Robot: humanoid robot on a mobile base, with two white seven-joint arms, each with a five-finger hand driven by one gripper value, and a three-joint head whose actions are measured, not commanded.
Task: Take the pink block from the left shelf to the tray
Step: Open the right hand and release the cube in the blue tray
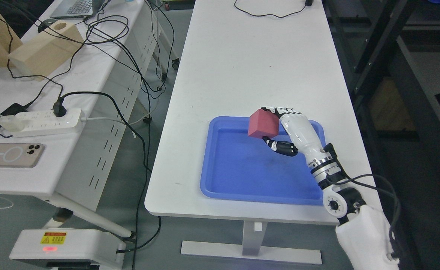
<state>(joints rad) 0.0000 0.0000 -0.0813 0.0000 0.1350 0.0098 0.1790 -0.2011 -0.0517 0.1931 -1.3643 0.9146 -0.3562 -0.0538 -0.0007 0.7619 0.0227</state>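
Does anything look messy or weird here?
Nothing on the long white table looks wrong: the right hand holds the pink cube block above the bare blue plastic tray. Only the tangled black cables on the neighbouring desk look messy.

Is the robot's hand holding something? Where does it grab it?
Yes. The right hand holds the pink block, fingers on its top right edge and thumb under its lower right corner, over the blue tray.

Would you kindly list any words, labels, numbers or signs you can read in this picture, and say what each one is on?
No text here can be read.
Yellow warning label on the white base unit: it carries a triangle sign and lines of print, too small and blurred to read.
Pink block, blue tray, power strip and phone: no print visible.
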